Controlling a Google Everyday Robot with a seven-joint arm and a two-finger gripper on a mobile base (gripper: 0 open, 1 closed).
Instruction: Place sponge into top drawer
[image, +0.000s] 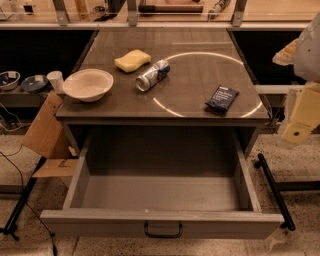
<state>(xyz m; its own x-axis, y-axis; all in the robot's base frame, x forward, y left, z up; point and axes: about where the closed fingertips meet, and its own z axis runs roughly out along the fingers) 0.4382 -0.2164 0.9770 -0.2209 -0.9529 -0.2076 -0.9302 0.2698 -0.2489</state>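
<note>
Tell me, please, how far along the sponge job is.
Done: the top drawer stands open. In hand: nothing yet; the hand hangs at the right edge, off the counter. Left: the sponge lies on the counter beside the can, to be grasped and placed inside.

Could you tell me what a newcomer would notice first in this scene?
The top drawer stands pulled wide open below the counter, nothing in it. On the counter, the pale yellow sponge lies back left beside a can on its side, with a white bowl at the left edge and a dark packet front right. The gripper hangs at the far right, beside the counter, apart from them all.
</note>
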